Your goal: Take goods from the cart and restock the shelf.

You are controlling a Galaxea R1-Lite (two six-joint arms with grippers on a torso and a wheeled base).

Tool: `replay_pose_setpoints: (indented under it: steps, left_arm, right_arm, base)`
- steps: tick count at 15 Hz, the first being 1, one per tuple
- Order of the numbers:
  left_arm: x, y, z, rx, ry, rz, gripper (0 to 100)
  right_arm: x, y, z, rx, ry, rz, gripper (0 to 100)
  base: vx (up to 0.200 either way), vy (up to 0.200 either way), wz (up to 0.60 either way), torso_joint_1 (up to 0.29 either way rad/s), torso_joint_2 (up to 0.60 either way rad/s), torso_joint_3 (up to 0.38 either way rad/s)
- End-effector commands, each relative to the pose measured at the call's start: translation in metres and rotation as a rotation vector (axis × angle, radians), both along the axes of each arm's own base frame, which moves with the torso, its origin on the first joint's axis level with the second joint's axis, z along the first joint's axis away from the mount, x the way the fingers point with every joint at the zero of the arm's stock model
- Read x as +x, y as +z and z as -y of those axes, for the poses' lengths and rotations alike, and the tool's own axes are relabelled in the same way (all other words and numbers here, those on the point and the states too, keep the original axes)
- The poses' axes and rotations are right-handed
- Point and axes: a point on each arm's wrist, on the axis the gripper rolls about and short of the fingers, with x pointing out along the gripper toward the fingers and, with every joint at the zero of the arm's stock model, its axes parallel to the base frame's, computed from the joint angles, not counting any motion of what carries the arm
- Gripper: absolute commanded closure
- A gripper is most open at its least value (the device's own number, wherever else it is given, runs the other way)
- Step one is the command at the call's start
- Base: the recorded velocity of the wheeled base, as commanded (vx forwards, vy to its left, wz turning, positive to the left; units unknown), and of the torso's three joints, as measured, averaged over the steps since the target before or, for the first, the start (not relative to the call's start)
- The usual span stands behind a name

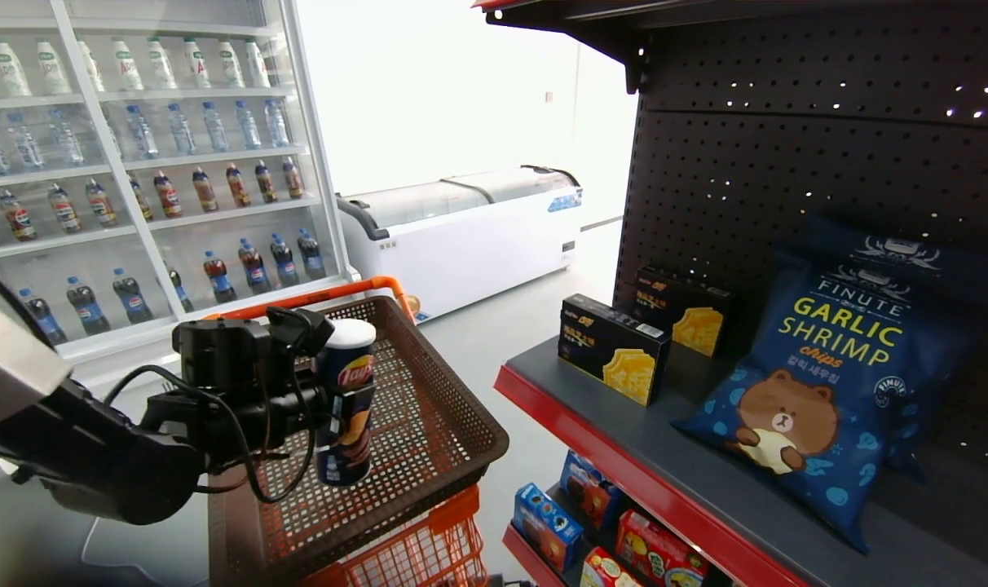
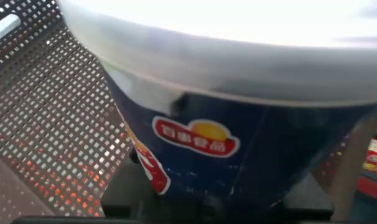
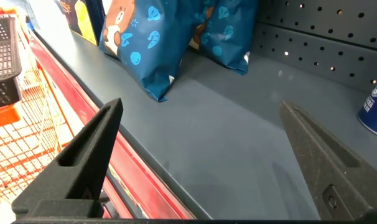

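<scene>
blue chip can [image 1: 347,364] clamped in left gripper [image 1: 341,414] above cart [image 1: 452,383].

dark shelf [image 1: 950,522] carries two yellow-printed boxes [image 1: 616,349] and blue chip bags [image 1: 828,383].

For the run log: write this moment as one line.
left gripper shut on chip can over cart basket | right gripper open over shelf | can not yet shelved

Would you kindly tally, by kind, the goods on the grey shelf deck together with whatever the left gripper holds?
Black box: 2
Blue chip bag: 2
Blue can: 2, one in the left gripper at, one on the deck at, cut off by the view's edge
Total: 6
</scene>
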Motion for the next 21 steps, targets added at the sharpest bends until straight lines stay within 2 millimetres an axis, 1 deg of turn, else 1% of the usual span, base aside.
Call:
replay_pose_setpoints:
  steps: [1, 2, 3, 4, 5, 6, 7, 9, 10, 12, 13, 14, 16, 17, 18, 19, 20, 21]
  left_arm:
    - [-0.031, 0.07, -0.003, -0.058, 0.018, 0.088, 100]
    - [-0.04, 0.079, -0.006, -0.066, 0.018, 0.09, 100]
    - [-0.057, 0.098, -0.013, -0.07, 0.01, 0.107, 100]
    - [-0.068, 0.107, -0.019, -0.08, 0.002, 0.115, 100]
    - [-0.083, 0.118, -0.023, -0.093, -0.004, 0.128, 100]
    - [-0.102, 0.129, -0.024, -0.106, -0.033, 0.133, 100]
    - [-0.119, 0.138, -0.025, -0.117, -0.062, 0.15, 100]
    - [-0.133, 0.145, -0.025, -0.121, -0.075, 0.166, 100]
    - [-0.136, 0.146, -0.022, -0.129, -0.12, 0.176, 100]
    - [-0.141, 0.149, -0.011, -0.165, -0.252, 0.174, 100]
    - [-0.144, 0.151, -0.009, -0.172, -0.281, 0.178, 100]
    - [-0.151, 0.149, -0.002, -0.194, -0.371, 0.168, 100]
    - [-0.151, 0.147, -0.001, -0.201, -0.396, 0.162, 100]
    - [-0.154, 0.138, -0.001, -0.215, -0.433, 0.123, 100]
    - [-0.154, 0.138, -0.001, -0.215, -0.433, 0.123, 100]
    - [-0.158, 0.141, 0.003, -0.274, -0.53, 0.093, 100]
    - [-0.159, 0.142, 0.004, -0.324, -0.583, 0.058, 100]
    - [-0.159, 0.143, 0.004, -0.339, -0.599, 0.047, 100]
  right_arm:
    - [0.0, 0.0, 0.0, 0.0, 0.0, 0.0, 0]
    - [0.0, 0.0, 0.0, 0.0, 0.001, 0.0, 0]
    - [0.0, 0.0, 0.0, 0.0, 0.0, 0.001, 0]
    - [0.0, 0.0, 0.0, 0.0, 0.001, 0.0, 0]
    - [0.0, 0.0, 0.0, 0.0, 0.0, 0.0, 0]
    - [0.0, 0.0, 0.0, 0.0, 0.0, 0.0, 0]
    - [0.0, 0.0, 0.0, 0.0, 0.0, 0.0, 0]
    - [0.0, 0.0, 0.0, 0.0, 0.001, 0.0, 0]
    - [0.0, 0.0, 0.0, 0.0, 0.0, 0.001, 0]
    - [0.0, 0.0, 0.0, 0.0, 0.0, 0.0, 0]
    - [0.0, 0.0, 0.0, 0.0, 0.0, 0.0, 0]
    - [0.0, 0.0, 0.0, 0.0, 0.0, 0.0, 0]
    - [0.0, 0.0, 0.0, 0.0, 0.0, 0.0, 0]
    - [0.0, 0.0, 0.0, 0.0, 0.0, 0.0, 0]
    - [0.0, 0.0, 0.0, 0.0, 0.0, 0.0, 0]
    - [0.0, 0.0, 0.0, 0.0, 0.001, 0.0, 0]
    - [0.0, 0.0, 0.0, 0.0, 0.001, 0.0, 0]
    - [0.0, 0.0, 0.0, 0.0, 0.003, 0.0, 0]
  base:
    - [0.0, 0.0, 0.0, 0.0, 0.0, 0.0]
    - [0.0, 0.0, 0.0, 0.0, 0.0, 0.0]
    - [0.0, 0.0, 0.0, 0.0, 0.0, 0.0]
    - [0.0, 0.0, 0.0, 0.0, 0.0, 0.0]
    - [0.0, 0.0, 0.0, 0.0, 0.0, 0.0]
    - [0.0, 0.0, 0.0, 0.0, 0.0, 0.0]
    - [0.0, 0.0, 0.0, 0.0, 0.0, 0.0]
    - [0.0, 0.0, 0.0, 0.0, 0.0, 0.0]
    - [0.0, 0.0, 0.0, 0.0, 0.0, 0.0]
    - [0.0, 0.0, 0.0, 0.0, 0.0, 0.0]
    - [0.0, 0.0, 0.0, 0.0, 0.0, 0.0]
    - [0.0, 0.0, 0.0, 0.0, 0.0, 0.0]
    - [0.0, 0.0, 0.0, 0.0, 0.0, 0.0]
    - [0.0, 0.0, 0.0, 0.0, 0.0, 0.0]
    - [0.0, 0.0, 0.0, 0.0, 0.0, 0.0]
    - [0.0, 0.0, 0.0, 0.0, 0.0, 0.0]
    - [0.0, 0.0, 0.0, 0.0, 0.0, 0.0]
    - [0.0, 0.0, 0.0, 0.0, 0.0, 0.0]
